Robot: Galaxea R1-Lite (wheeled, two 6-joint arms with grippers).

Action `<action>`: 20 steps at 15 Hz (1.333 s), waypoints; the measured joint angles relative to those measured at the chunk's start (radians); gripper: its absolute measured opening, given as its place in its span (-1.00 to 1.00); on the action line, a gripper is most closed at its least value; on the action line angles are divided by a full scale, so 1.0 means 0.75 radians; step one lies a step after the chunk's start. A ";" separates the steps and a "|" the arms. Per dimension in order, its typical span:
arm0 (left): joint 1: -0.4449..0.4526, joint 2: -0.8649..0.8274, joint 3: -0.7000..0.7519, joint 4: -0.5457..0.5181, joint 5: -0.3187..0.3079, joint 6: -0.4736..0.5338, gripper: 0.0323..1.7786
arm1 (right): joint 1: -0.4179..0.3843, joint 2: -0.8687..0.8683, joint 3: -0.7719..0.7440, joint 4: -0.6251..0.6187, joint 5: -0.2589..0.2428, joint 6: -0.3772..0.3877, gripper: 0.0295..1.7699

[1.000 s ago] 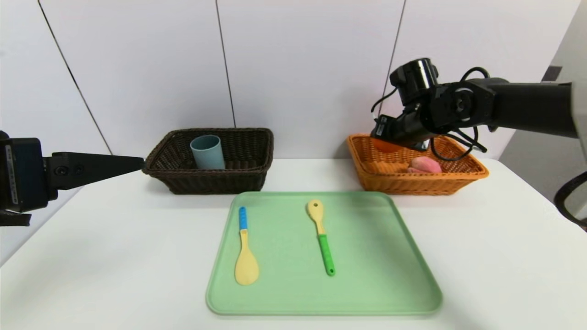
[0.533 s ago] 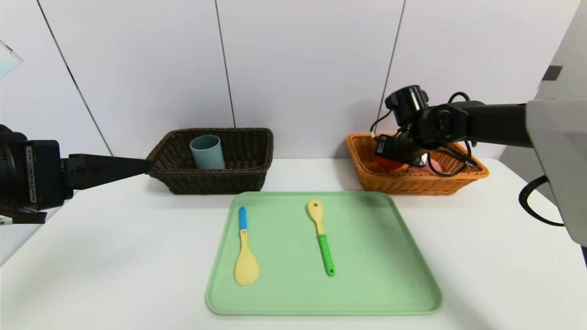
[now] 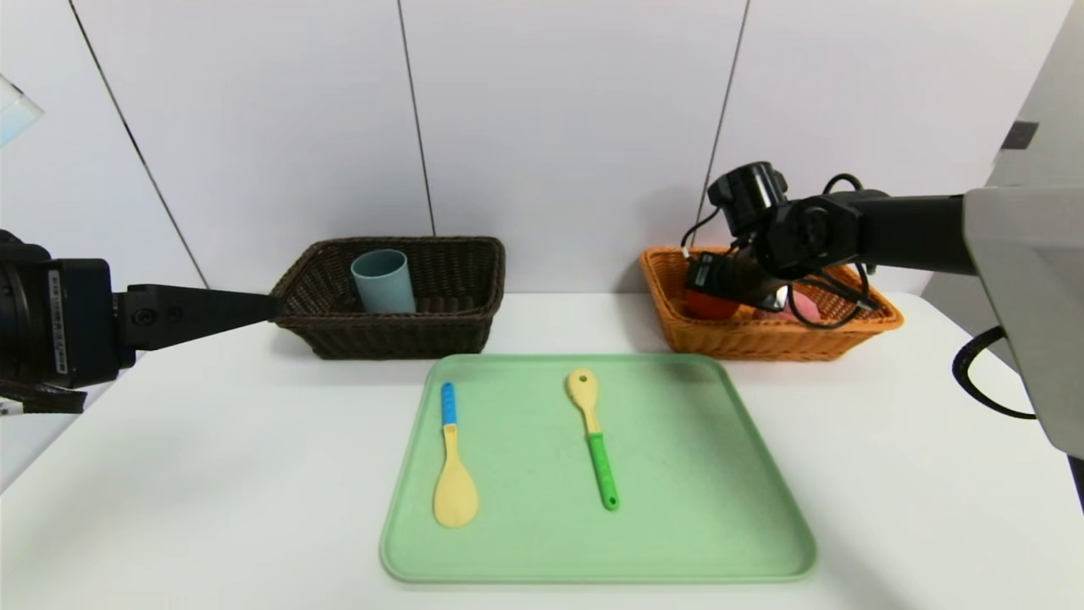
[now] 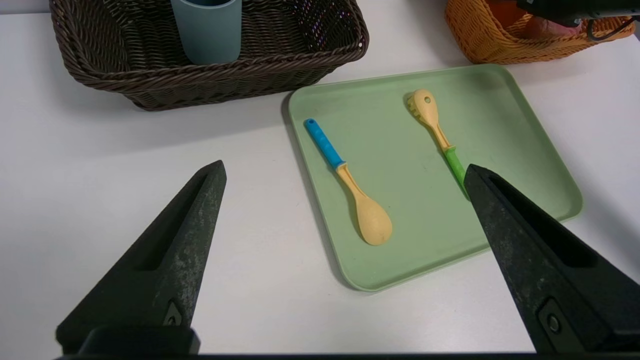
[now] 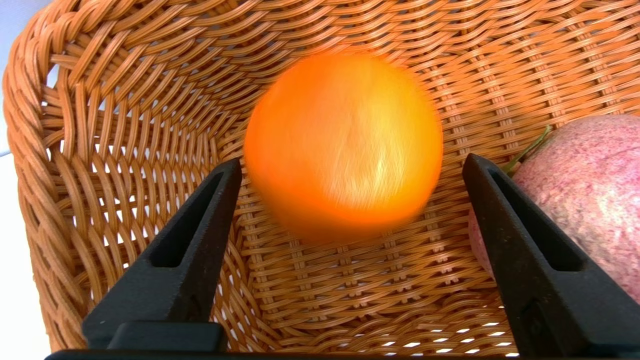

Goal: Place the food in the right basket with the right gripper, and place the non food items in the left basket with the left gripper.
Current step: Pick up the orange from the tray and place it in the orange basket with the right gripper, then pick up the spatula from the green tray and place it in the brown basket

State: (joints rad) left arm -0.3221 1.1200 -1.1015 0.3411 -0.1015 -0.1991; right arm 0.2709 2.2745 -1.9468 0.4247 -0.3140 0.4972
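Note:
Inside the light orange-tan right basket (image 3: pixel 745 335) my right gripper (image 3: pixel 720 284) stands open. The orange (image 5: pixel 345 140) lies just past its fingertips (image 5: pixel 225 175), free of them, on the basket floor. The pink-red peach (image 5: pixel 590 185) rests beside it. The orange (image 3: pixel 707 305) and peach (image 3: pixel 804 309) show partly behind the wrist. My left gripper (image 4: pixel 345 169) hangs open over the table's left side, holding nothing. The grey-blue cup (image 3: pixel 383 281) stands upright in the dark brown left basket (image 3: pixel 398 335). A blue-handled spoon (image 3: pixel 453 466) and a green-handled spoon (image 3: pixel 593 436) lie apart from each other.
Both spoons rest on a pale green tray (image 3: pixel 720 508) at the middle front of the white table (image 3: pixel 169 474). The two baskets stand behind the tray, near the wall. Black cables (image 3: pixel 834 296) hang from the right wrist over the light basket.
The right gripper sank deeper into the light basket and its jaws widened, letting go of the orange, which now sits on the basket floor. The left arm barely moved.

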 joint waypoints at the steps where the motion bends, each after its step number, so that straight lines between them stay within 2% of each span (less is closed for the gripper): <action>1: 0.000 -0.001 0.002 0.000 -0.001 0.000 0.90 | 0.001 -0.002 0.001 -0.001 -0.017 -0.001 0.75; 4: 0.000 -0.010 0.004 0.003 0.000 0.001 0.90 | 0.004 -0.017 0.001 -0.005 -0.079 0.000 0.81; 7: 0.000 -0.017 0.001 0.000 0.001 0.003 0.90 | 0.019 -0.064 0.002 0.008 -0.073 -0.023 0.85; 11: 0.000 -0.026 -0.010 -0.001 0.001 0.024 0.90 | 0.054 -0.176 0.004 0.038 -0.058 -0.102 0.88; 14: 0.000 -0.039 -0.010 0.008 -0.001 0.027 0.90 | 0.166 -0.311 0.003 0.151 -0.049 -0.128 0.90; 20: 0.000 -0.082 0.034 0.014 -0.001 0.026 0.90 | 0.450 -0.470 0.001 0.562 -0.045 -0.130 0.91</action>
State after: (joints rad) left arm -0.3223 1.0583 -1.0762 0.3517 -0.1023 -0.1794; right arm 0.6081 1.9223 -1.9464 0.8462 -0.3481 0.3998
